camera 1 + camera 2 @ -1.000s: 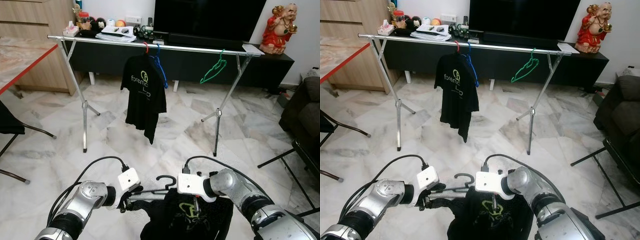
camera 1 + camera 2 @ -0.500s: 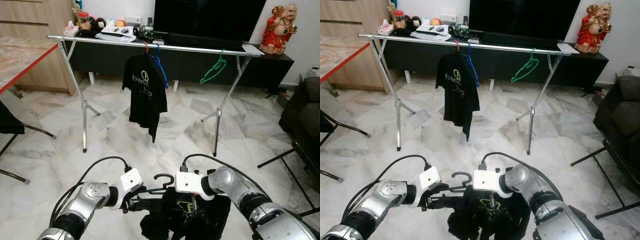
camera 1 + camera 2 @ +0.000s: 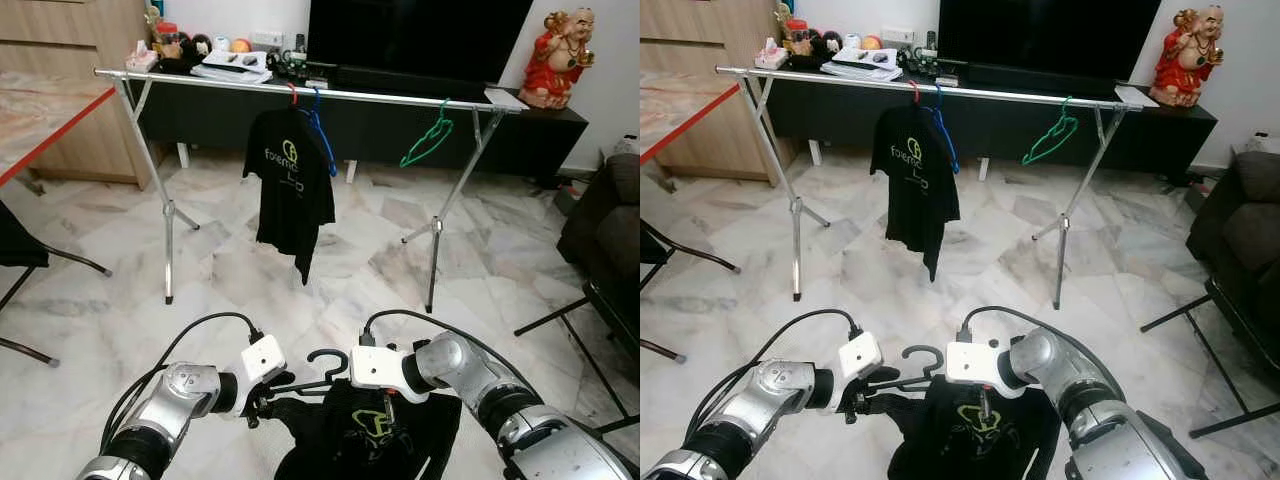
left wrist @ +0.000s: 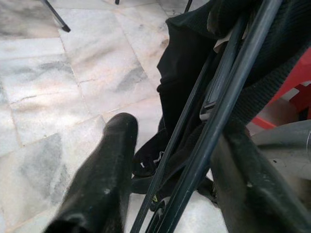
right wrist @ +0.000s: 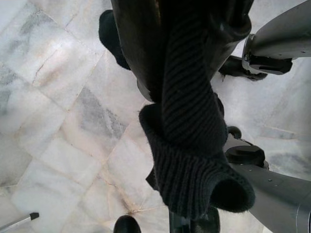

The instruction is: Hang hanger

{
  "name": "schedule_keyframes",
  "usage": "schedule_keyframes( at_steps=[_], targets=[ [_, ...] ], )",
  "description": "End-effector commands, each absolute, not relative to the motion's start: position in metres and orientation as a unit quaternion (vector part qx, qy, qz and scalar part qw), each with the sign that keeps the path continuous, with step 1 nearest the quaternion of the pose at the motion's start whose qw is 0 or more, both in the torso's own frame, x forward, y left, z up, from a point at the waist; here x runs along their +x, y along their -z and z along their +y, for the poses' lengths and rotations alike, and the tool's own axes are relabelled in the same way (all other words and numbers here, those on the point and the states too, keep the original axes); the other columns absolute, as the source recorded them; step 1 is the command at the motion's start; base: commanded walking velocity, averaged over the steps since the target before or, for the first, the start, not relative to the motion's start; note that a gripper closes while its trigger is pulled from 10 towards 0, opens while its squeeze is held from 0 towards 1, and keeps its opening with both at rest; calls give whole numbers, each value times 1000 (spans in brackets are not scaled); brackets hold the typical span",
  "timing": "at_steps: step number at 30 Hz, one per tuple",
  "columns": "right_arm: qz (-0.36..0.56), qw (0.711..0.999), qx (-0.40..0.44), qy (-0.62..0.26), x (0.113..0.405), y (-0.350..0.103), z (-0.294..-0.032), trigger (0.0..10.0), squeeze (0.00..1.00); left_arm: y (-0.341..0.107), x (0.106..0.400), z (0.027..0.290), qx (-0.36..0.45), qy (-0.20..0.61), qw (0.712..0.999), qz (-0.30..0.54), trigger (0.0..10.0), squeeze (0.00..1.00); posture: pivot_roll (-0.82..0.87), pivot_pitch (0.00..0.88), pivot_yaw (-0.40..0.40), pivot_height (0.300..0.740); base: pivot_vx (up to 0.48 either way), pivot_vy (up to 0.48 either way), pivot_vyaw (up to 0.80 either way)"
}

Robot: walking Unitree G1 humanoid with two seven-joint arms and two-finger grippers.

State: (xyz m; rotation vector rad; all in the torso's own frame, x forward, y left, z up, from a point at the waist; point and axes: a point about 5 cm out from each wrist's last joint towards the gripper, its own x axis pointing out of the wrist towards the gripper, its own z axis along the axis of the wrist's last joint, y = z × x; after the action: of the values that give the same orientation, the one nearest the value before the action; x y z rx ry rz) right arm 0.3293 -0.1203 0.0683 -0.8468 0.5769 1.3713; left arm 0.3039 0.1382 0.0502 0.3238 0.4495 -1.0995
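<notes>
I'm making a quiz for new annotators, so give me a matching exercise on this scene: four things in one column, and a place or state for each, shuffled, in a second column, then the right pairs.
Things
1. green hanger
2. black T-shirt on the rail
3. black hanger
4. red figurine

Places or states
A. held between the left gripper and the right gripper, carrying a dark shirt
B. standing on the TV cabinet at the right end
C. hanging bare near the rail's right end
D. hanging from the clothes rail beside a blue hanger

Pairs: 1-C, 2-D, 3-A, 4-B
</notes>
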Motion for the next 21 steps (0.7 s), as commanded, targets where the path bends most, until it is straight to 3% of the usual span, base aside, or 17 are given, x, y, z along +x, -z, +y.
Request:
schedule_keyframes(
  at_steps=[1,21],
  targets=[
    [252,663,-369,-601,332,-72,-122,10000,0,-54,306,135,148,522,816,199,0,0,26,29,-123,740,0,0,0],
    [259,668,-361,-597,329,-67,-124,10000,0,-56,304,133,129,536,814,184,0,0,31,36,-126,740,0,0,0]
  ],
)
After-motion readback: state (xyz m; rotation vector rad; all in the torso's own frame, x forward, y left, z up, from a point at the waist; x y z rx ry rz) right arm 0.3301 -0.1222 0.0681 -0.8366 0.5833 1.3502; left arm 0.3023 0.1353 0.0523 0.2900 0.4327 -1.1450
